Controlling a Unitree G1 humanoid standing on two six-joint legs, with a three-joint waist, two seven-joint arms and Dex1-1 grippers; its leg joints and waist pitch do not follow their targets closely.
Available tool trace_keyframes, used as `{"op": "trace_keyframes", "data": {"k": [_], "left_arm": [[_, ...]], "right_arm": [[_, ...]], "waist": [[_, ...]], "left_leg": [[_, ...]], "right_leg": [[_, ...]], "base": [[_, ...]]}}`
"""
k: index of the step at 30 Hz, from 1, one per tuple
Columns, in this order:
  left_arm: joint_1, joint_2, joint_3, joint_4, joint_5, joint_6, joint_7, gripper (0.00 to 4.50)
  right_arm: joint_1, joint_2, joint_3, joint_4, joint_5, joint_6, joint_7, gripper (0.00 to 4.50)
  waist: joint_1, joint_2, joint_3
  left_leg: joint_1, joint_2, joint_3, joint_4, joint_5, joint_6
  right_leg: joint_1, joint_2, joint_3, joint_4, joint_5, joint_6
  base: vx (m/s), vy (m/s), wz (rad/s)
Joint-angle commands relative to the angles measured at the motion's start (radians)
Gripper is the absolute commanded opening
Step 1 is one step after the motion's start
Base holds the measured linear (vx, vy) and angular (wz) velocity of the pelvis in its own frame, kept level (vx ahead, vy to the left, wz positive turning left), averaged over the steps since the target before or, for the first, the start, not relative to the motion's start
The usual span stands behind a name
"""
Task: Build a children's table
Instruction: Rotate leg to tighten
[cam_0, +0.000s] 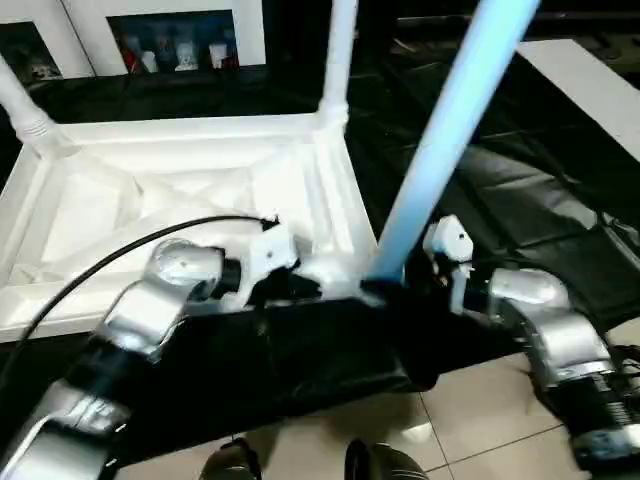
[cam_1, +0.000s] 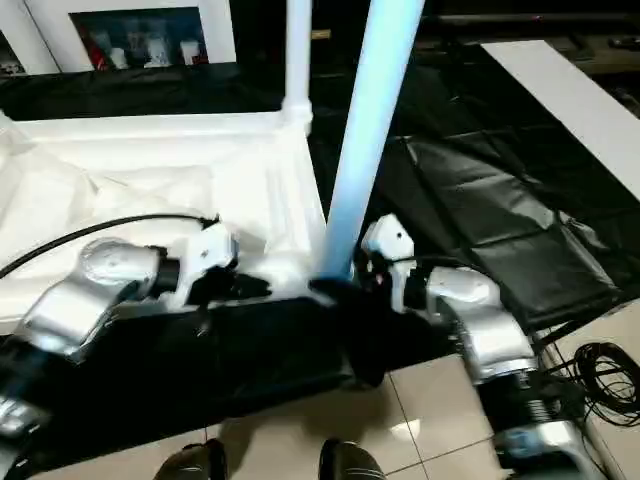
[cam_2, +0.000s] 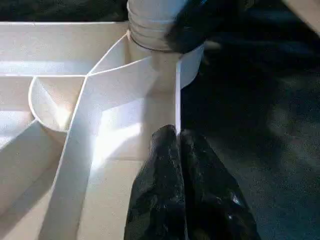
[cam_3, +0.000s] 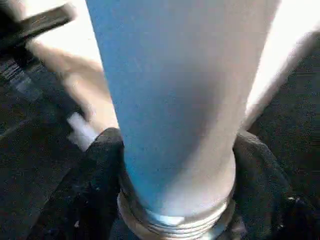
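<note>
Leg (cam_0: 440, 150) stands in tabletop's (cam_0: 150, 190) near-right corner

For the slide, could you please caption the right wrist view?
Right gripper clasps the threaded base of a white table leg.

Black sheet (cam_0: 520, 210) over work table (cam_0: 470, 420), upturned table top (cam_0: 200, 190) on it

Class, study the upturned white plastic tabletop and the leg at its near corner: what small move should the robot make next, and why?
Probably turn the long tapered white leg further into the near corner socket. The right gripper clasps its base, thread rings still show there, and the leg leans. The shut left gripper rests against the upturned white plastic tabletop.
</note>
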Motion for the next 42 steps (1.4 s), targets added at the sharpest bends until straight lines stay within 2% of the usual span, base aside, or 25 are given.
{"op": "trace_keyframes", "data": {"k": [1, 2, 4, 5, 6, 7, 8, 9, 12, 13, 14, 15, 17, 21, 22, 23, 24, 26, 27, 29, 30, 33, 38, 42], "left_arm": [[-0.002, -0.037, -0.006, 0.057, 0.009, 0.011, 0.059, 0.00], [-0.012, -0.046, -0.005, 0.072, 0.013, 0.011, 0.071, 0.00], [-0.027, -0.058, -0.002, 0.096, 0.019, 0.010, 0.093, 0.00], [-0.030, -0.060, -0.001, 0.100, 0.021, 0.010, 0.098, 0.00], [-0.037, -0.066, 0.001, 0.112, 0.025, 0.010, 0.111, 0.00], [-0.051, -0.077, 0.004, 0.137, 0.033, 0.006, 0.130, 0.00], [-0.051, -0.077, 0.004, 0.137, 0.033, 0.006, 0.130, 0.00], [-0.057, -0.082, 0.005, 0.148, 0.036, 0.003, 0.135, 0.00], [-0.063, -0.085, 0.007, 0.158, 0.038, -0.001, 0.137, 0.00], [-0.064, -0.084, 0.009, 0.162, 0.039, -0.005, 0.137, 0.00], [-0.062, -0.081, 0.009, 0.159, 0.040, -0.007, 0.134, 0.00], [-0.057, -0.076, 0.009, 0.153, 0.039, -0.010, 0.129, 0.00], [-0.054, -0.072, 0.008, 0.149, 0.037, -0.011, 0.125, 0.00], [-0.044, -0.060, 0.004, 0.132, 0.034, -0.015, 0.109, 0.00], [-0.039, -0.055, 0.003, 0.125, 0.034, -0.019, 0.101, 0.00], [-0.034, -0.050, 0.003, 0.118, 0.033, -0.020, 0.094, 0.00], [-0.034, -0.050, 0.003, 0.118, 0.033, -0.020, 0.094, 0.00], [-0.024, -0.037, 0.001, 0.104, 0.031, -0.024, 0.076, 0.00], [-0.015, -0.025, -0.001, 0.091, 0.027, -0.028, 0.058, 0.00], [-0.006, -0.015, -0.003, 0.080, 0.023, -0.034, 0.042, 0.00], [0.014, 0.005, -0.011, 0.048, 0.005, -0.050, -0.008, 0.00], [0.053, 0.041, -0.030, -0.017, -0.034, -0.066, -0.110, 0.00], [0.071, 0.068, -0.046, -0.061, -0.046, -0.051, -0.161, 0.00], [0.078, 0.079, -0.051, -0.078, -0.053, -0.047, -0.181, 0.00]], "right_arm": [[-0.001, 0.079, -0.043, 0.039, 0.018, -0.010, -0.159, 2.70], [-0.002, 0.124, -0.069, 0.055, 0.021, -0.032, -0.237, 2.69], [-0.006, 0.189, -0.107, 0.090, 0.014, -0.079, -0.370, 2.69], [-0.007, 0.201, -0.113, 0.098, 0.011, -0.090, -0.396, 2.69], [-0.010, 0.230, -0.130, 0.118, 0.001, -0.118, -0.463, 2.69], [-0.025, 0.294, -0.160, 0.174, -0.017, -0.182, -0.593, 2.69], [-0.025, 0.294, -0.160, 0.174, -0.017, -0.182, -0.593, 2.69], [-0.049, 0.326, -0.167, 0.219, -0.033, -0.209, -0.656, 2.69], [-0.071, 0.339, -0.159, 0.247, -0.049, -0.212, -0.664, 2.69], [-0.078, 0.344, -0.151, 0.250, -0.046, -0.209, -0.631, 2.69], [-0.078, 0.342, -0.139, 0.243, -0.049, -0.207, -0.601, 2.69], [-0.074, 0.340, -0.133, 0.226, -0.036, -0.204, -0.556, 3.04], [-0.072, 0.341, -0.139, 0.214, -0.016, -0.202, -0.533, 3.39], [-0.070, 0.314, -0.138, 0.170, -0.009, -0.205, -0.504, 3.59], [-0.074, 0.296, -0.137, 0.157, -0.011, -0.207, -0.497, 3.83], [-0.071, 0.269, -0.126, 0.133, -0.012, -0.181, -0.467, 3.89], [-0.071, 0.269, -0.126, 0.133, -0.012, -0.181, -0.467, 3.91], [-0.057, 0.199, -0.094, 0.077, -0.018, -0.133, -0.373, 3.97], [-0.042, 0.137, -0.071, 0.030, -0.015, -0.094, -0.287, 3.97], [-0.030, 0.092, -0.060, -0.002, -0.009, -0.067, -0.216, 3.97], [-0.007, 0.011, -0.034, -0.048, -0.002, -0.039, -0.091, 3.97], [0.034, -0.118, 0.023, -0.107, 0.012, -0.018, 0.107, 3.97], [0.088, -0.252, 0.101, -0.220, 0.042, 0.044, 0.281, 3.97], [0.084, -0.258, 0.118, -0.219, 0.018, 0.044, 0.298, 3.97]], "waist": [[0.004, -0.004, -0.073], [0.002, 0.000, -0.072], [-0.001, -0.002, -0.074], [-0.003, 0.004, -0.072], [-0.004, 0.004, -0.073], [-0.002, 0.007, -0.070], [-0.006, 0.007, -0.070], [-0.005, 0.006, -0.070], [-0.010, 0.008, -0.069], [-0.010, 0.003, -0.069], [-0.009, 0.005, -0.070], [-0.009, 0.003, -0.071], [-0.007, 0.004, -0.072], [-0.004, 0.003, -0.074], [-0.003, 0.003, -0.073], [-0.003, 0.004, -0.072], [-0.002, 0.003, -0.072], [-0.001, 0.003, -0.071], [0.002, 0.002, -0.070], [0.002, 0.003, -0.071], [0.003, 0.002, -0.070], [0.007, 0.001, -0.069], [0.011, -0.004, -0.064], [0.013, -0.004, -0.065]], "left_leg": [[0.016, 0.019, -0.016, -0.060, -0.195, 0.034], [0.018, 0.020, -0.016, -0.061, -0.211, 0.027], [0.015, 0.017, -0.017, -0.063, -0.216, 0.013], [0.014, 0.018, -0.017, -0.065, -0.214, 0.007], [0.017, 0.018, -0.017, -0.065, -0.226, 0.004], [0.019, 0.018, -0.017, -0.066, -0.230, 0.000], [0.020, 0.016, -0.015, -0.065, -0.236, -0.004], [0.016, 0.016, -0.017, -0.067, -0.232, -0.006], [0.016, 0.015, -0.017, -0.068, -0.243, 0.000], [0.017, 0.015, -0.015, -0.067, -0.242, 0.005], [0.015, 0.015, -0.016, -0.067, -0.234, 0.013], [0.015, 0.015, -0.013, -0.065, -0.222, 0.023], [0.015, 0.016, -0.012, -0.064, -0.204, 0.039], [0.014, 0.016, -0.010, -0.062, -0.161, 0.055], [0.014, 0.016, -0.010, -0.063, -0.157, 0.057], [0.015, 0.016, -0.010, -0.063, -0.153, 0.057], [0.015, 0.015, -0.009, -0.063, -0.156, 0.058], [0.015, 0.016, -0.010, -0.063, -0.154, 0.060], [0.013, 0.016, -0.011, -0.063, -0.154, 0.066], [0.014, 0.016, -0.009, -0.061, -0.161, 0.072], [0.012, 0.016, -0.011, -0.062, -0.170, 0.077], [0.013, 0.020, -0.010, -0.060, -0.164, 0.091], [0.016, 0.023, -0.010, -0.061, -0.189, 0.092], [0.015, 0.024, -0.011, -0.062, -0.188, 0.085]], "right_leg": [[0.056, -0.069, 0.042, -0.083, -0.321, -0.183], [0.050, -0.070, 0.043, -0.088, -0.335, -0.177], [0.052, -0.071, 0.042, -0.089, -0.353, -0.166], [0.049, -0.071, 0.043, -0.089, -0.346, -0.163], [0.046, -0.071, 0.044, -0.089, -0.343, -0.162], [0.045, -0.070, 0.044, -0.091, -0.339, -0.162], [0.041, -0.069, 0.046, -0.090, -0.328, -0.167], [0.046, -0.068, 0.044, -0.086, -0.311, -0.166], [0.047, -0.064, 0.044, -0.083, -0.269, -0.167], [0.048, -0.063, 0.045, -0.083, -0.260, -0.168], [0.051, -0.063, 0.045, -0.079, -0.236, -0.173], [0.051, -0.063, 0.047, -0.078, -0.209, -0.177], [0.053, -0.064, 0.047, -0.075, -0.178, -0.187], [0.057, -0.062, 0.047, -0.070, -0.130, -0.205], [0.056, -0.062, 0.047, -0.070, -0.126, -0.207], [0.056, -0.062, 0.046, -0.070, -0.120, -0.210], [0.057, -0.060, 0.046, -0.070, -0.121, -0.212], [0.059, -0.060, 0.046, -0.070, -0.121, -0.208], [0.065, -0.057, 0.044, -0.071, -0.118, -0.202], [0.062, -0.060, 0.046, -0.074, -0.129, -0.203], [0.064, -0.061, 0.045, -0.075, -0.145, -0.205], [0.063, -0.061, 0.046, -0.074, -0.141, -0.210], [0.056, -0.063, 0.045, -0.083, -0.227, -0.208], [0.052, -0.067, 0.046, -0.085, -0.258, -0.199]], "base": [[0.000, 0.000, 0.00], [0.000, 0.000, 0.00], [0.000, 0.000, 0.00], [0.000, 0.000, 0.00], [0.000, 0.000, 0.00], [0.000, 0.000, 0.00], [0.000, 0.000, 0.00], [0.000, 0.000, 0.00], [0.000, 0.000, 0.00], [0.000, 0.000, 0.00], [0.000, 0.000, 0.00], [0.000, 0.000, 0.00], [0.000, 0.000, 0.00], [0.000, 0.000, 0.00], [0.000, 0.000, 0.00], [0.000, 0.000, 0.00], [0.000, 0.000, 0.00], [0.000, 0.000, 0.00], [0.000, 0.000, 0.00], [0.000, 0.000, 0.00], [0.000, 0.000, 0.00], [0.000, 0.000, 0.00], [0.000, 0.000, 0.00], [0.000, 0.000, 0.00]]}}
